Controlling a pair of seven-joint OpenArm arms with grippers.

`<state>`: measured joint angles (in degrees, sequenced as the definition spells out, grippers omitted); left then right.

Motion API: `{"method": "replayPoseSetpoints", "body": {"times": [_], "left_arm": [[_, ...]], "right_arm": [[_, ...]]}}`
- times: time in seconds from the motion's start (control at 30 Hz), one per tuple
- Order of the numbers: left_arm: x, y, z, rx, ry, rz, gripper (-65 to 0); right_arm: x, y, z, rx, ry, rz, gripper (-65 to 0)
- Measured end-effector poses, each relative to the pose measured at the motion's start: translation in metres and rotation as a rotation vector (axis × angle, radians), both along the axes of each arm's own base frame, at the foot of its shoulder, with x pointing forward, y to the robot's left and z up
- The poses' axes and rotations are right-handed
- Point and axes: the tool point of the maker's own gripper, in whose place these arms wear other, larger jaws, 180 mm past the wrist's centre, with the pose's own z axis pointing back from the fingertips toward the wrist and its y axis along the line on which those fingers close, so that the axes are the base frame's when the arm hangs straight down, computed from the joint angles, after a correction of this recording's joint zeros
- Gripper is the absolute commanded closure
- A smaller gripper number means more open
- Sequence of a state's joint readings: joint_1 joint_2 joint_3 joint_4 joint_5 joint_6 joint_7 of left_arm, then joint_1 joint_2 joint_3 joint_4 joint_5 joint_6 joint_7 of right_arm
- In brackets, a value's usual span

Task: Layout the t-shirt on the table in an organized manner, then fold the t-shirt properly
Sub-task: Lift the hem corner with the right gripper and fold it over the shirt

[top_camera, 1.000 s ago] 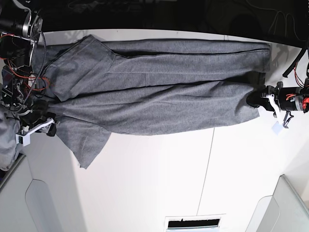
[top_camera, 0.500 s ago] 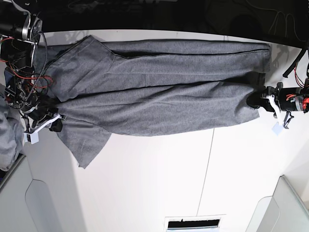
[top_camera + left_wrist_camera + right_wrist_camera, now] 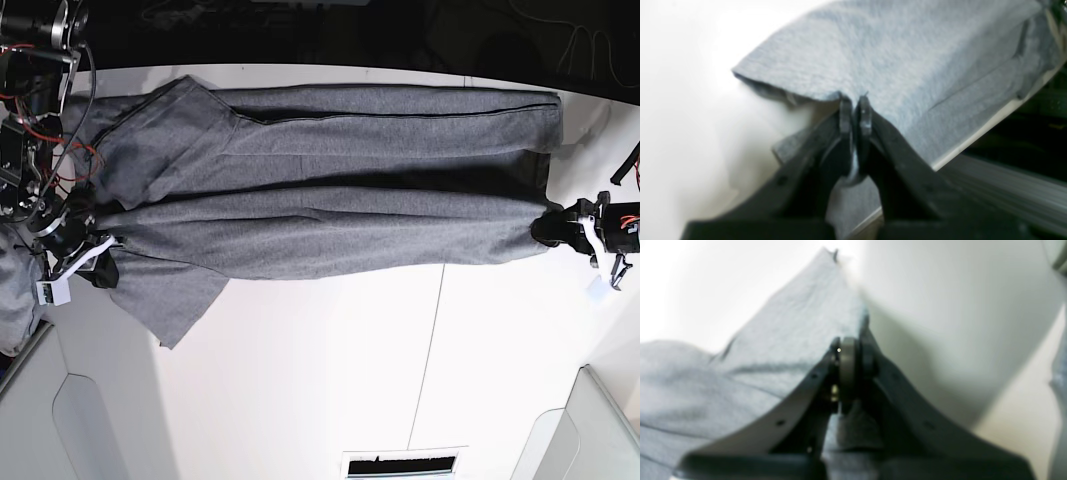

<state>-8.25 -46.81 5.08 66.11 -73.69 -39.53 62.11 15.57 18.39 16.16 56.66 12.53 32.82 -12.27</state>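
Both pincers, left pincer (image 3: 552, 228) and right pincer (image 3: 97, 258), are pinching the t-shirt (image 3: 330, 180); they should be pulling evenly, keeping it taut over the desk (image 3: 330, 370).

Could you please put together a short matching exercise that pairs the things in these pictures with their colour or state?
Things:
1. t-shirt
2. table
3. left end effector
4. right end effector

Descriptions:
A. white, with a thin dark seam line
B. heather grey, stretched lengthwise
C. shut on cloth by the table's edge
D. shut on cloth by the sleeve

Pairs: 1-B, 2-A, 3-C, 4-D
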Motion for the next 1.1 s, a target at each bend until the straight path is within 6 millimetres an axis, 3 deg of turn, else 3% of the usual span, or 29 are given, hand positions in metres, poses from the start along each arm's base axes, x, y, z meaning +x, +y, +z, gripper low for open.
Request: {"method": "replayPoseSetpoints", "body": {"times": [0.17,0.3,0.47,0.7,0.8,0.87,1.0,1.1], "left_arm": [[-0.021,0.000,0.013,0.022,0.023,-0.077,0.0],[-0.038,-0.015,0.024,0.035,0.020,-0.177,0.0],[-0.061,-0.024,0.014,0.034,0.069,-0.219,0.0],[-0.074,-0.028,0.004,0.020,0.103,-0.220,-0.9],[-0.074,-0.034,0.002,0.000,0.101,-0.219,-10.0],[-0.075,-0.038,0.000,-0.010,0.102,-0.219,-15.4],[-0.075,-0.040,-0.001,-0.017,0.102,-0.218,-17.1],[-0.075,-0.041,-0.001,-0.017,0.102,-0.218,-17.1]], "right_arm": [[-0.024,0.011,0.016,-0.037,-0.054,0.050,0.0],[-0.038,0.015,0.032,-0.048,-0.102,0.080,0.0],[-0.062,0.013,0.029,-0.082,-0.071,0.099,0.0],[-0.085,0.014,0.011,-0.080,-0.014,0.103,0.0],[-0.084,0.012,0.012,-0.081,-0.013,0.089,-24.4],[-0.079,0.013,0.017,-0.042,-0.034,0.068,-33.3],[-0.069,0.010,0.029,0.000,-0.073,0.035,-33.9],[-0.047,0.000,0.049,-0.003,-0.129,-0.012,-33.9]]}}
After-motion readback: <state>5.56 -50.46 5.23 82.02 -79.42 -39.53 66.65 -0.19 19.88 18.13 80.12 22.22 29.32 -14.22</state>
